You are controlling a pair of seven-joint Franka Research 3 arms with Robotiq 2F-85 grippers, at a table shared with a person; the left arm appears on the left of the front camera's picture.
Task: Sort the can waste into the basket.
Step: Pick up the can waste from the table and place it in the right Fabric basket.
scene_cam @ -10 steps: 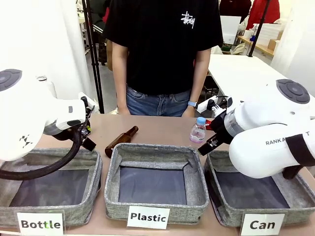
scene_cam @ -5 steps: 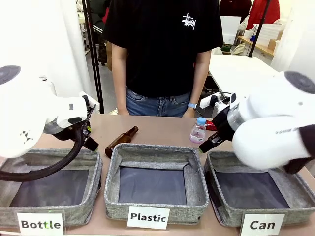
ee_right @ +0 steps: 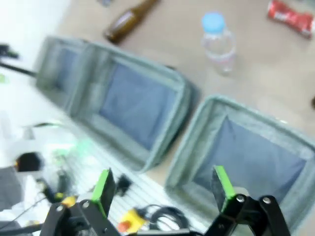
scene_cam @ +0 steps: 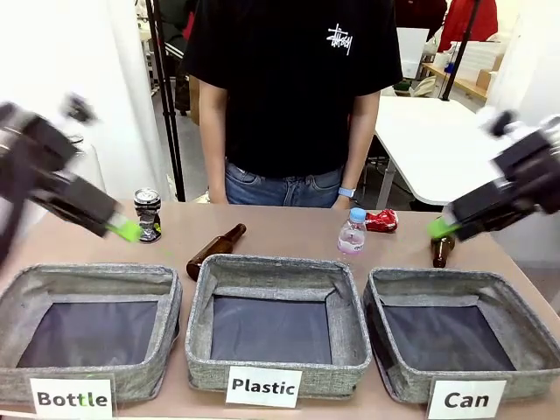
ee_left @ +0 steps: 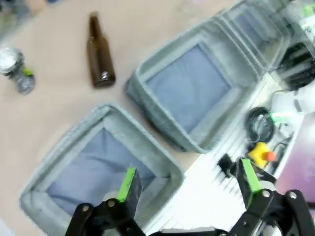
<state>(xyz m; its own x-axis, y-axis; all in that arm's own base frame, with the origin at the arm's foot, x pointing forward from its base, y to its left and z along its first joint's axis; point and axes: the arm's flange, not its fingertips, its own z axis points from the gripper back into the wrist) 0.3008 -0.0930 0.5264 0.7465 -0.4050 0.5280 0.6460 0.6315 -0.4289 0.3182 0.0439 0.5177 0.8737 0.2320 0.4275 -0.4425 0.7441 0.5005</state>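
Two cans lie on the far side of the table. The black-and-silver can [scene_cam: 147, 214] stands upright at the left, and the left wrist view has it [ee_left: 17, 73] at its left edge. The crushed red can [scene_cam: 381, 220] lies at the right, near the person; in the right wrist view it [ee_right: 290, 17] is at the top right. The grey basket [scene_cam: 455, 282] with the "Can" card is at the front right and holds nothing; its rim [ee_right: 256, 118] also shows from the right wrist. My left gripper [scene_cam: 118, 226] [ee_left: 189, 179] is open above the left basket. My right gripper [scene_cam: 442, 226] [ee_right: 162, 182] is open above the Can basket.
The "Plastic" basket [scene_cam: 276, 267] is in the middle and the "Bottle" basket [scene_cam: 87, 273] at the left. A brown bottle [scene_cam: 214, 249] lies behind them. A clear plastic bottle [scene_cam: 353, 232] stands near the red can. Another brown bottle [scene_cam: 442, 249] sits behind the Can basket.
Both arms have swung up and outward from above the baskets. Their grippers now point at the table, and the black-and-silver can and right brown bottle have come into sight.
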